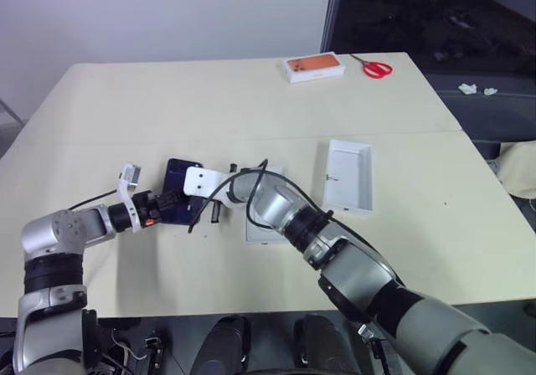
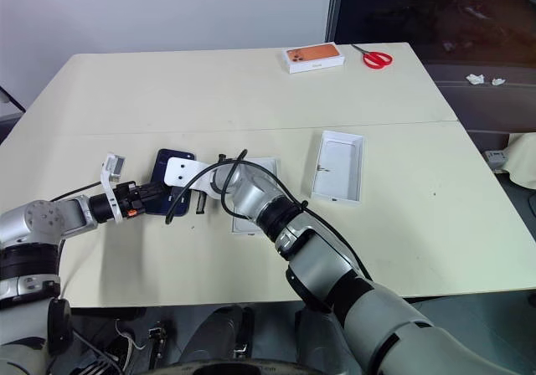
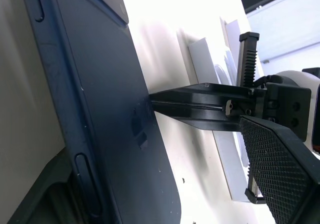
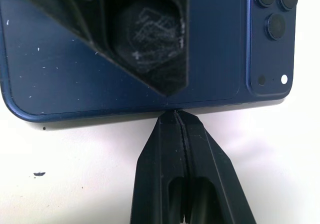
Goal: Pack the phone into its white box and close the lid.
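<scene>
The dark navy phone (image 1: 178, 189) lies back up on the table, left of centre, with its camera cluster (image 4: 272, 9) at one corner. My left gripper (image 1: 170, 204) is open, one finger (image 3: 280, 174) on each side of the phone. My right gripper (image 4: 176, 115) is shut, and its tip touches the phone's long edge. The white box (image 1: 261, 231) sits just right of the phone, mostly hidden under my right arm. Further right, the lid (image 1: 347, 174) lies open side up and shows a small dark mark inside.
A small white box with an orange top (image 1: 314, 67) and red scissors (image 1: 377, 68) lie at the table's far edge. A seam (image 1: 377, 130) crosses the table. The right table edge drops to a dark floor.
</scene>
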You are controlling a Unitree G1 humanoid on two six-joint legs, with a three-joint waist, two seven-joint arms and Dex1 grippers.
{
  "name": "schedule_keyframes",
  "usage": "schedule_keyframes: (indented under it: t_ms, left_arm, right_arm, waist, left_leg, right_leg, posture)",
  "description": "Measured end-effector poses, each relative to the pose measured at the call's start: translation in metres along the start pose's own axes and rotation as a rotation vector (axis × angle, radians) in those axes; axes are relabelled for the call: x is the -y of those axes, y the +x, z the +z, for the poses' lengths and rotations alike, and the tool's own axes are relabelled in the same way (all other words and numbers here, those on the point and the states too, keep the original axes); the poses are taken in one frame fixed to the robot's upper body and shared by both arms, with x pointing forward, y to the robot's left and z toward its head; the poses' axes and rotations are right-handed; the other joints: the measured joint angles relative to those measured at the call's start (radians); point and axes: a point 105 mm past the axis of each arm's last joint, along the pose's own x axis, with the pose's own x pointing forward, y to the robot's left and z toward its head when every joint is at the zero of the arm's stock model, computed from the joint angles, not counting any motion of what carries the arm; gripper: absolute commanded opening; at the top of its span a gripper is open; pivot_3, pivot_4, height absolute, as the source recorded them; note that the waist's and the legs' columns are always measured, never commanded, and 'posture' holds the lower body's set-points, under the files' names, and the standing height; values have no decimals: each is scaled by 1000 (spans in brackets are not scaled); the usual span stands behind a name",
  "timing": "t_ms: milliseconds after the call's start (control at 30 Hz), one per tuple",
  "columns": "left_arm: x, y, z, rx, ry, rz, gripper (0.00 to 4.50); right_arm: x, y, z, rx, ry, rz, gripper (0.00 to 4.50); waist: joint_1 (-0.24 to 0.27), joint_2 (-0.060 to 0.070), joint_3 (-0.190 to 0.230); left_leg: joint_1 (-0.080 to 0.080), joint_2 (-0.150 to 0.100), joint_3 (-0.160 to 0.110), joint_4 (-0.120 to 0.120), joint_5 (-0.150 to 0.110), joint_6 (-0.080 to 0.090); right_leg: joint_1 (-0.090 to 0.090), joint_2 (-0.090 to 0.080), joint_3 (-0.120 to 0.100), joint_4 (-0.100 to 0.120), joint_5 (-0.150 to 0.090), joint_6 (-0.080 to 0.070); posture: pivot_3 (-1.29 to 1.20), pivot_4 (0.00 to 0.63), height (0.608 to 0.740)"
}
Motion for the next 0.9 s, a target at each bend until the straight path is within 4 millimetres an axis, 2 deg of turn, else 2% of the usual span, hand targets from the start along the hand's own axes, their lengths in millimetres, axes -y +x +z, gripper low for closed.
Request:
schedule_keyframes:
  t_ms: [300,400,567,633,900]
  left_arm:
    - [-4,-9,1,42,-45,-8,4108]
    - [-5,-12,1,39,-61,3,3195]
    - [-13,-13,-13,14,-117,27,719]
    - [-6,-12,-12,25,-127,-25,719]
    - [-9,-12,-15,21,-139,0,719]
  right_arm:
    - [-2,0,-1,8,-11,5,25]
    - [-3,1,0,10,-17,9,0]
    - [-3,0,2,15,-29,9,0]
    - [-2,-1,0,10,-30,5,0]
    - [-2,-1,0,8,-40,4,0]
  waist:
    - [-15,0,0]
    - [-23,0,0]
    - [-23,-1,1]
    - [-19,-2,0]
    - [-22,-2,0]
  left_leg:
    - [0,0,0,-1,0,0]
    - [0,1,0,-2,1,-1]
    - [0,1,0,-4,1,-1]
    - [0,1,-1,-4,1,-2]
    - [0,1,-1,-7,3,-4]
  right_leg:
    - [-1,0,0,0,0,0]
    - [-1,0,0,0,0,-1]
    - [-2,0,0,-1,0,-1]
    - [-1,0,0,-1,-1,-1]
    - [-3,0,0,-1,-1,-1]
  posture:
    - [0,150,740]
    - [0,150,740]
    - [0,150,740]
    - [0,150,740]
    - [0,150,740]
